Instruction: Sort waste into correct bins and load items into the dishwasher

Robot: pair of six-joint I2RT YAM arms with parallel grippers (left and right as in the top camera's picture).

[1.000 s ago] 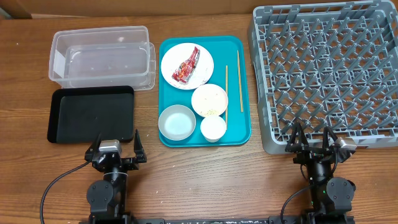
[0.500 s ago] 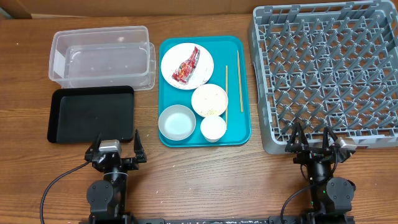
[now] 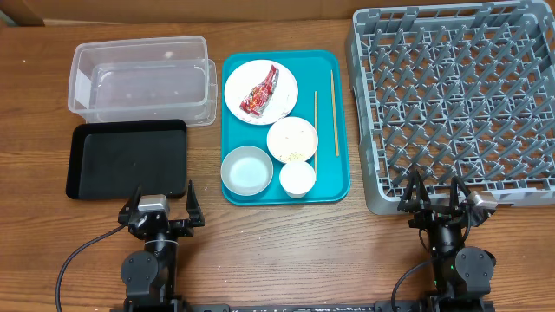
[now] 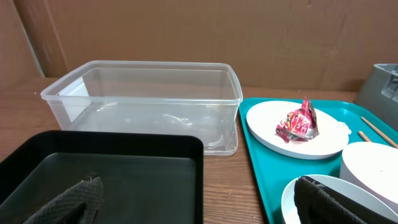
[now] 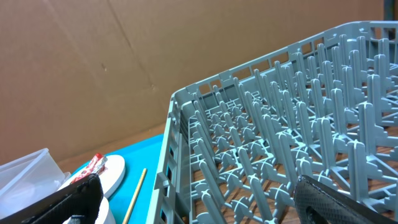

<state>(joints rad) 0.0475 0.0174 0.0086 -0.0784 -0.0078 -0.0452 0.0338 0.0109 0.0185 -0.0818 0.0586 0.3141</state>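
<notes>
Nothing has moved since the earlier overhead frames.

Overhead: the flat teal serving tray [image 3: 328, 186] carries a round white plate [image 3: 282, 106] bearing a red-and-white crinkled snack wrapper [image 3: 260, 90], a pale bowl [image 3: 292, 134] with whitish grains [image 3: 299, 156], a light grey-blue bowl [image 3: 246, 170], a small white cup [image 3: 297, 178] and two thin wooden chopsticks [image 3: 316, 130]. The clear rectangular plastic tub [image 3: 80, 87] and the shallow black rectangular tray [image 3: 128, 159] lie to the left of it. The square grey pegged dish rack [image 3: 460, 104] lies to the right. The left gripper [image 3: 163, 195] and right gripper [image 3: 435, 184] sit in front of it, both spread and empty.

Left wrist: the dark fingers [image 4: 68, 202] are wide apart.

Right wrist: the fingers [image 5: 336, 202] are likewise parted, before the rack.
</notes>
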